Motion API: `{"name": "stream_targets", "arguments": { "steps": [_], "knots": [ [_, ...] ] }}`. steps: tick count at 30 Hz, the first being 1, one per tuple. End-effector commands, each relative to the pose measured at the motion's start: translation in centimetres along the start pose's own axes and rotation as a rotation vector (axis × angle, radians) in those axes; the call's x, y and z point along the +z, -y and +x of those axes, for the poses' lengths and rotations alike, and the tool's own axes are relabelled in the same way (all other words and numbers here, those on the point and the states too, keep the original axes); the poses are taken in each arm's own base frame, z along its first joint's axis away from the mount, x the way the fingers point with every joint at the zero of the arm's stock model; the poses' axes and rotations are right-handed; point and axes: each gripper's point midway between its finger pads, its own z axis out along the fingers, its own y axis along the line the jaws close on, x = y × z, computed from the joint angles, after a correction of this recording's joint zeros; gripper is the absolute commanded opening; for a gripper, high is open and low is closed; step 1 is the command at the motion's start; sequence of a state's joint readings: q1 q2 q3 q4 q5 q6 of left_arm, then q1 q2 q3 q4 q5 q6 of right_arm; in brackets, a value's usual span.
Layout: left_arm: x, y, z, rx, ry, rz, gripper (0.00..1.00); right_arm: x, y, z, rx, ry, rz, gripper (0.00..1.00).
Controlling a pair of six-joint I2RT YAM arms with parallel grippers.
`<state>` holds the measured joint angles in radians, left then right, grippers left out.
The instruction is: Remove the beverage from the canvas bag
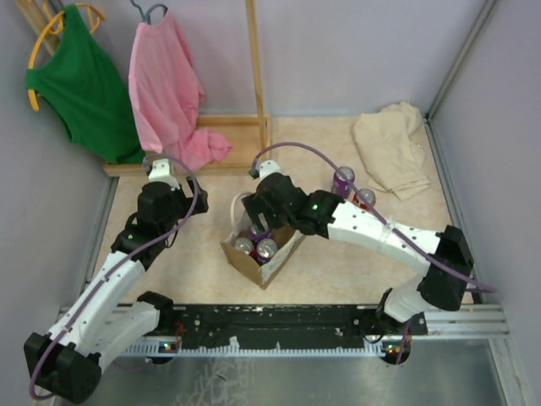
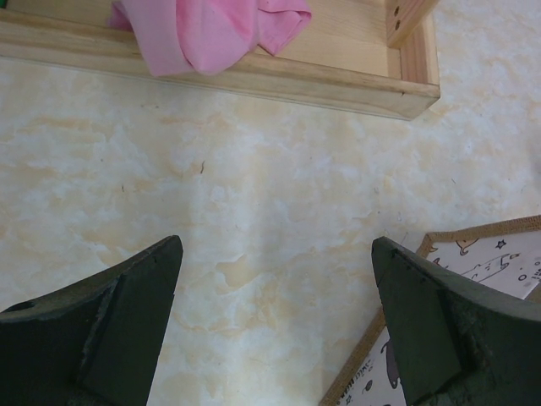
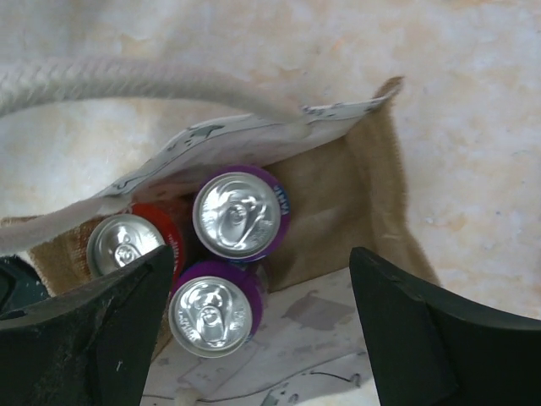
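Observation:
The tan canvas bag (image 1: pixel 272 264) stands open at the table's middle with a pale rope handle (image 3: pixel 127 80). In the right wrist view, two purple cans (image 3: pixel 242 214) (image 3: pixel 211 304) and a red can (image 3: pixel 127 244) stand upright inside it against the brown wall (image 3: pixel 355 203). My right gripper (image 1: pixel 258 222) (image 3: pixel 262 254) hovers open over the bag's mouth, jaws wide on either side of the purple cans, holding nothing. My left gripper (image 1: pixel 169 193) (image 2: pixel 277 245) is open and empty over bare table, left of the bag's corner (image 2: pixel 473 262).
A purple can (image 1: pixel 343 179) and a red can (image 1: pixel 364 199) stand on the table right of the bag. A beige cloth (image 1: pixel 389 148) lies at the back right. A wooden rack base (image 2: pixel 254 72) with pink (image 1: pixel 169 85) and green (image 1: pixel 80 85) shirts stands at the back left.

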<state>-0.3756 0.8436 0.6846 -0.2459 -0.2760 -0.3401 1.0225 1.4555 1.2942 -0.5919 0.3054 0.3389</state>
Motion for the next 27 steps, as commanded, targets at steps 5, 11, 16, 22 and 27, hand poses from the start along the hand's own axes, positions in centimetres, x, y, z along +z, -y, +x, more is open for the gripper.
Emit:
{"name": "stream_targets", "arguments": {
  "steps": [5,11,16,22,27],
  "knots": [
    [-0.1,0.3,0.4,-0.011,-0.003,0.017,1.0,2.5,-4.3,2.2,-0.035,-0.053,-0.109,0.87],
    [-0.1,0.2,0.3,-0.009,-0.001,0.014,1.0,4.4,-3.2,3.0,-0.055,-0.068,-0.025,0.88],
    [0.1,0.3,0.4,-0.008,-0.007,0.017,1.0,6.2,-3.1,4.4,-0.066,-0.114,0.013,0.88],
    [-0.1,0.2,0.3,-0.006,-0.005,0.012,1.0,7.6,-2.9,5.7,-0.063,-0.143,0.036,0.88],
    [0.0,0.2,0.2,0.003,-0.005,0.009,1.0,8.6,-3.0,6.4,-0.046,-0.149,0.041,0.85]
  ]
}}
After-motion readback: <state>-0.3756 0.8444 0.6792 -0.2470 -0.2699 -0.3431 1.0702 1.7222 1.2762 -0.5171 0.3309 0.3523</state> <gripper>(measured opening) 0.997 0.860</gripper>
